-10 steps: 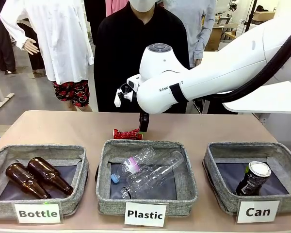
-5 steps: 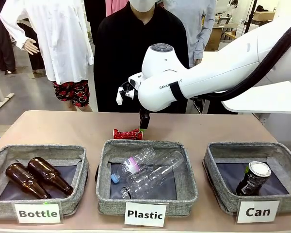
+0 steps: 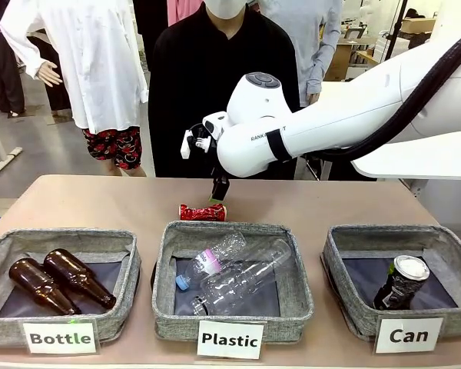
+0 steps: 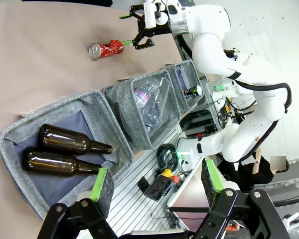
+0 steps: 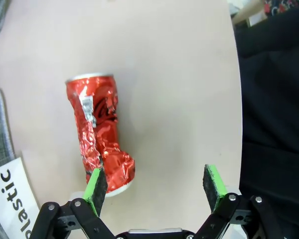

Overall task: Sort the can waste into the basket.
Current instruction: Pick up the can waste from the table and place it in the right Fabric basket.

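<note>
Already we have the dark can (image 3: 399, 281) in the right basket (image 3: 352, 319), while the red can (image 3: 202, 212) lies ungripped on the table (image 3: 100, 204) just beyond the middle basket (image 3: 173, 323), our right gripper (image 5: 154, 181) open above its end, our left gripper (image 4: 155, 180) open and empty.

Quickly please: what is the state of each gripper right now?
Left gripper: open, holding nothing.
Right gripper: open, holding nothing, close to the red can.
</note>
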Controlling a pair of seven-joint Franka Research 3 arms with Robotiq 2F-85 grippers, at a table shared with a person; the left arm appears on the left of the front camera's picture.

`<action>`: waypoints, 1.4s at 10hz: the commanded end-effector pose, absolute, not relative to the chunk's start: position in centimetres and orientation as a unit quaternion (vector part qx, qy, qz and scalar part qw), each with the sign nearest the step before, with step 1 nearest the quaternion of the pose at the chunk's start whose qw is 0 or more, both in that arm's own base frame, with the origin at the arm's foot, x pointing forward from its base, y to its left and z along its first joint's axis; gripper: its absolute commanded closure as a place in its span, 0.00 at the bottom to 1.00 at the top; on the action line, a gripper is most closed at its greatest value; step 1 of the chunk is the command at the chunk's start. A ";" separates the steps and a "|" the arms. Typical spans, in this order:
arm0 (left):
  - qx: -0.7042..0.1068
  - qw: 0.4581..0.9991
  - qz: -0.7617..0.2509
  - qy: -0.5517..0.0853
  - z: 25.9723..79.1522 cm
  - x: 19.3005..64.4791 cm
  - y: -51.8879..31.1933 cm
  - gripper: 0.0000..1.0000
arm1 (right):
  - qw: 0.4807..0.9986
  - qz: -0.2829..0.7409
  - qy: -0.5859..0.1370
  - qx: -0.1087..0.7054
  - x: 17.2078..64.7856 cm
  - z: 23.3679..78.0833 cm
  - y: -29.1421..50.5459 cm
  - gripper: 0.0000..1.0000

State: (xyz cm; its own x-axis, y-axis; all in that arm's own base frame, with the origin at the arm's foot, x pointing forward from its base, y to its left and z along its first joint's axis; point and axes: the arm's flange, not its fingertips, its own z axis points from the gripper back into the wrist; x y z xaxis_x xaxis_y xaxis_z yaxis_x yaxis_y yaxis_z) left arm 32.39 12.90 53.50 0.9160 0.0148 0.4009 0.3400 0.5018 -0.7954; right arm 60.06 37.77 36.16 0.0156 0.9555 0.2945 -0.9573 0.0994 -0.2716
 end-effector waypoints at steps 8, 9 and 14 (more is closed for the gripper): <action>-0.491 0.846 -0.102 -0.181 53.6 32.3 12.9 0.08 | 0.712 0.683 -0.155 0.047 61.3 33.8 38.8 0.00; -0.491 0.846 -0.102 -0.181 53.6 32.3 12.9 0.08 | 0.714 0.682 -0.152 0.049 61.5 33.3 38.9 0.00; -0.491 0.846 -0.102 -0.181 53.6 32.3 12.9 0.08 | 0.727 0.669 -0.133 0.075 63.8 30.2 38.2 0.00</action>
State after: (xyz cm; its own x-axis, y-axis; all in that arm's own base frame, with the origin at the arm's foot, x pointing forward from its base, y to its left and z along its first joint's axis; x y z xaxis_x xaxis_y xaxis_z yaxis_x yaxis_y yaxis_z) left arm 32.39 12.89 53.50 0.9160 0.0148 0.4009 0.3400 0.5018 -0.7953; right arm 62.70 38.12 30.16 0.0719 0.9574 0.2797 -0.9889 0.1049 -0.1050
